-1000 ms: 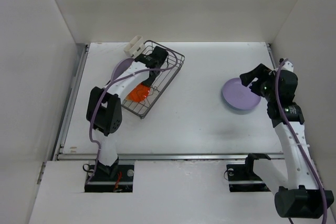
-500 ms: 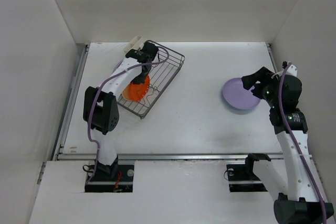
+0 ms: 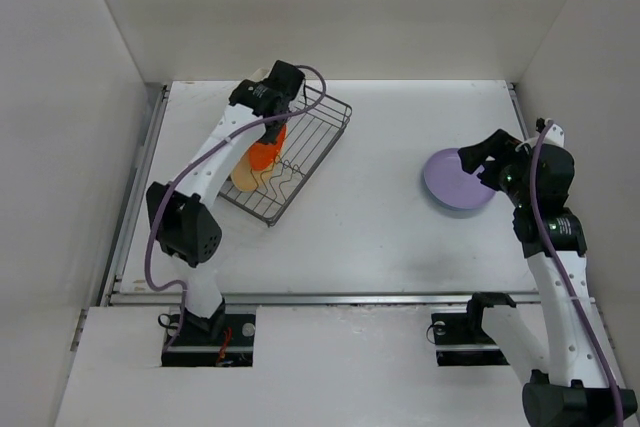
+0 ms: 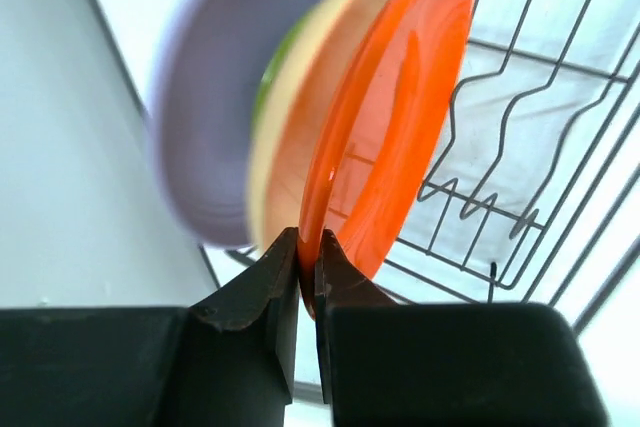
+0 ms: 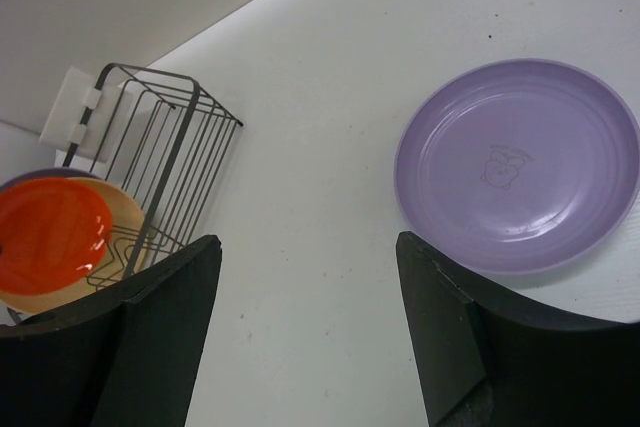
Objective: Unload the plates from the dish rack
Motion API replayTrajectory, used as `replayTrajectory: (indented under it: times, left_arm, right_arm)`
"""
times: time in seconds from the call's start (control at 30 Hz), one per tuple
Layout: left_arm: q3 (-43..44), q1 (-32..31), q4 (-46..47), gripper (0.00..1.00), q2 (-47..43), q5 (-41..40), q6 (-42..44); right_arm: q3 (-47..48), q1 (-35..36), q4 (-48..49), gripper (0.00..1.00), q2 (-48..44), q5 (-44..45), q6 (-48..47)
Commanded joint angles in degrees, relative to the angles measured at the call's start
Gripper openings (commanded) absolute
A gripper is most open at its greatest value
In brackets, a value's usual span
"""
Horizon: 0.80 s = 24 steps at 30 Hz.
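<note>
Left wrist view: the left pincer (image 4: 308, 257) is clamped on the rim of an orange plate (image 4: 390, 117), which stands upright beside the dish rack (image 4: 520, 177) wires. A cream plate (image 4: 285, 137) presses against it, with a lavender plate (image 4: 205, 117) behind. That thin rim hold could slip or drag the cream plate along. The right pincer (image 5: 300, 337) is spread apart and empty above a purple plate (image 5: 515, 162) on the table (image 5: 330, 147).

setting: robot lab cell | cues: plain white walls (image 3: 330, 7), white table (image 3: 400, 237), bolted arm bases (image 3: 205, 327)
</note>
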Motion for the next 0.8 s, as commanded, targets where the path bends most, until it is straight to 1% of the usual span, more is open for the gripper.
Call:
replayTrajectory:
  times: [0.0, 0.07, 0.17, 0.23, 0.27, 0.3, 0.33, 0.4, 0.43, 0.5, 0.53, 0.57, 0.63, 0.73, 0.77]
  left_arm:
    - [4.92, -2.63, -2.75, 0.0, -6.35, -0.41, 0.04]
    - [5.81, -3.42, -2.76, 0.0, -6.97, -0.93, 0.04]
    - [7.65, -5.36, -5.13, 0.0, -7.58, -0.93, -0.48]
    - [8.27, -7.73, -5.83, 0.0, -9.42, 1.25, -0.49]
    - [8.27, -8.61, -5.83, 0.0, -10.04, 3.35, -0.49]
    - [7.66, -9.49, -5.83, 0.0, -10.74, 9.81, 1.08]
    - [7.65, -10.97, -6.97, 0.0, -10.75, 13.88, 1.88]
    - [6.17, -12.82, -8.11, 0.0, -9.44, 19.96, 2.41]
    - [6.16, -14.75, -8.82, 0.0, -6.91, 24.34, 3.19]
    - [6.16, -16.34, -11.19, 0.0, -3.64, 29.02, 6.27]
    - [5.64, -16.96, -11.2, 0.0, -0.5, 32.34, 6.97]
    - [5.63, -16.96, -11.2, 0.0, 0.93, 33.42, 6.98]
    - [5.63, -16.96, -9.53, 0.0, 3.48, 35.18, 6.98]
    - [5.63, -16.96, -6.81, 0.0, 6.91, 42.02, 8.11]
    - [5.63, -16.96, -6.8, 0.01, 8.49, 46.92, 8.65]
  right_arm:
    - [2.45, 0.38, 0.62, 0.77, -0.68, 0.04, -0.89]
    - [2.45, 0.38, 0.09, 0.77, -0.68, 0.04, -0.89]
    - [2.97, 0.38, 0.09, 0.77, -1.2, 0.04, -0.89]
    - [2.98, 0.38, -0.43, 0.77, -1.2, 0.57, -0.89]
    - [2.98, 0.38, -0.44, 0.77, -1.73, 0.57, -0.89]
    - [2.98, 0.38, -0.44, 0.77, -1.73, 0.57, -0.89]
    - [2.98, 0.38, -0.44, 0.77, -1.73, 0.57, -0.89]
    - [2.45, 0.38, -0.44, 0.77, -1.73, -0.04, -0.89]
    - [2.45, 0.38, -0.44, 0.77, -1.73, -0.04, -0.89]
    - [1.93, 0.38, -1.57, 0.77, -1.73, -0.04, -0.89]
    - [1.92, 0.38, -1.58, 0.77, -2.25, 0.48, -0.89]
    - [1.92, 0.38, -2.1, 0.77, -2.26, 1.18, -0.89]
    - [1.92, 0.38, -2.89, 0.77, -2.96, 1.71, -0.89]
    - [1.31, 0.38, -3.43, 0.77, -3.66, 2.59, -0.89]
    - [1.31, 0.38, -3.43, 0.77, -4.36, 2.59, -0.89]
